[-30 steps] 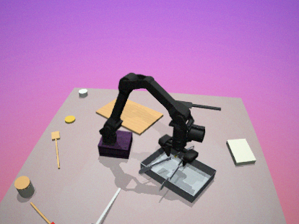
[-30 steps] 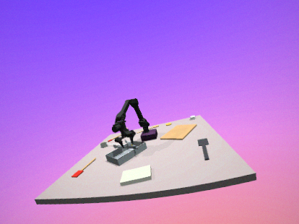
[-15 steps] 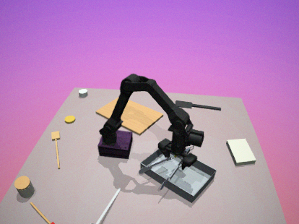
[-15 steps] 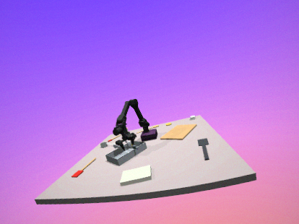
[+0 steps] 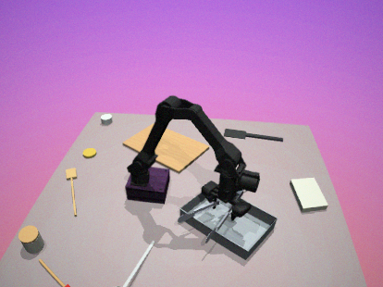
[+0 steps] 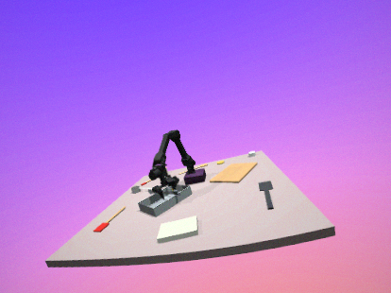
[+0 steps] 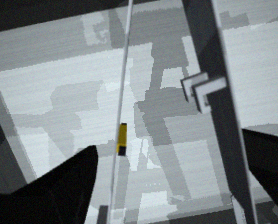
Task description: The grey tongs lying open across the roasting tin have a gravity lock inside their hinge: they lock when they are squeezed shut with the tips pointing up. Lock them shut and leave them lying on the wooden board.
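Observation:
The grey tongs lie open across the roasting tin [image 5: 227, 243] [image 6: 166, 208]. One flat arm [image 5: 191, 213] and the other arm [image 5: 218, 226] reach over the tin's near long wall. In the wrist view the thin left arm [image 7: 126, 55] has a yellow and black mark beside it, and the broad right arm [image 7: 216, 125] has small brackets. The hinge is hidden. My gripper [image 5: 224, 209] [image 6: 168, 195] [image 7: 163, 143] is open, low over the tin, with its fingers on either side of both tong arms; the right finger looks close to the broad arm. The wooden board [image 5: 187, 153] [image 6: 233, 173] lies flat beyond the purple base.
A black spatula [image 5: 236, 133] [image 6: 266, 186] and a cream block [image 5: 308, 193] [image 6: 178, 229] lie on the far side of the tin from the base [image 5: 148, 185]. A white rod [image 5: 140, 263], a lidded grey can [image 5: 31, 240], a wooden spatula [image 5: 73, 194] and a yellow disc [image 5: 90, 153] lie on the other side.

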You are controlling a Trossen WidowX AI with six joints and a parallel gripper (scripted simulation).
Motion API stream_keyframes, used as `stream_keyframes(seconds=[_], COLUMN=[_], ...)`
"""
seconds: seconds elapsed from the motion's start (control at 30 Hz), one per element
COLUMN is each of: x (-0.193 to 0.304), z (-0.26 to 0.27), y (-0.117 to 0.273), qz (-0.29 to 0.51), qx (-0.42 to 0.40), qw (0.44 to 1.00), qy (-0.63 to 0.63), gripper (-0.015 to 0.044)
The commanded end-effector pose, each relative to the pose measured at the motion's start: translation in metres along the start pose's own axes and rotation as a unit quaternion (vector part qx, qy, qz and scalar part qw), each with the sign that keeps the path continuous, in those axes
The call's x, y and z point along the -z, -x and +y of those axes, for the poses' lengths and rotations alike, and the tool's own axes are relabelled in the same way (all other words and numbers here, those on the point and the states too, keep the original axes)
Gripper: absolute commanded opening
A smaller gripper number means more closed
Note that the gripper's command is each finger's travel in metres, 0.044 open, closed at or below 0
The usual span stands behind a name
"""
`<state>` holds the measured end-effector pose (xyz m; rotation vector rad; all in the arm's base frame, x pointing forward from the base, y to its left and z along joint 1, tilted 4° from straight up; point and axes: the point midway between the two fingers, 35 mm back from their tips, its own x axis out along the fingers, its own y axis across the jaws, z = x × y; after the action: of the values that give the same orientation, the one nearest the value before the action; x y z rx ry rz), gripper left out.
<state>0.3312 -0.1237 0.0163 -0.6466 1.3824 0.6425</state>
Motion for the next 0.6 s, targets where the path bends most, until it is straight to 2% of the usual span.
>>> stream_keyframes(seconds=[0.0, 0.57], x=[-0.0001, -0.0001], z=[-0.0002, -0.0002], y=[0.0006, 0.0006], qz=[0.000, 0.000], qx=[0.000, 0.000], qw=[1.000, 1.000], qy=[0.000, 0.000], gripper=[0.0413, 0.0300])
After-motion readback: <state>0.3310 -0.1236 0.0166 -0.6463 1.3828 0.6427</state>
